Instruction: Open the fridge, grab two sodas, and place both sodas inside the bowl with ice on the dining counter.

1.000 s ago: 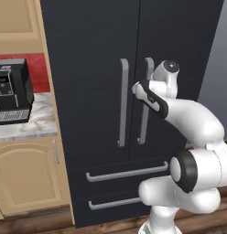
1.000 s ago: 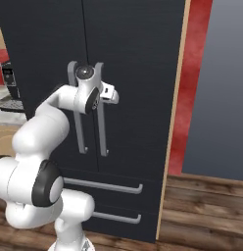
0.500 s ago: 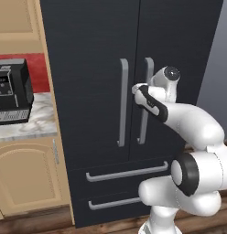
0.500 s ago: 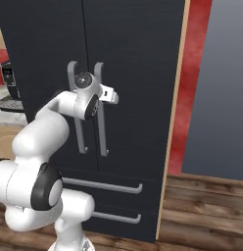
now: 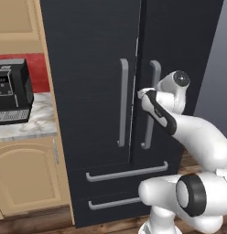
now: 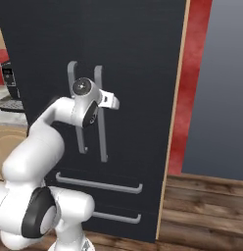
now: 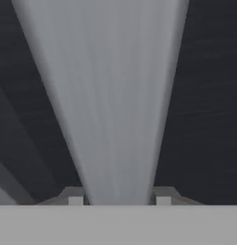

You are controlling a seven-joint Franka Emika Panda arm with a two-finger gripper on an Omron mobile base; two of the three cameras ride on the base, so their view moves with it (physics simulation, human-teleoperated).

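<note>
While your arm reached forward from the base with its elbow bent and its wrist level at mid-door height, the gripper [image 7: 119, 200] was clamped on the right door handle [image 5: 150, 104] of the fridge [image 5: 88, 55]. A fingertip [image 7: 75, 196] pressed each side of that grey bar, and the right door stood slightly ajar.

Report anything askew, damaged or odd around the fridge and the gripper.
Nothing stands out. The fridge has its right door slightly ajar, its handles straight and the drawers shut. The gripper is shut on the right handle, with the bar between its fingertips. The coffee machine sits upright on its worktop.
</note>
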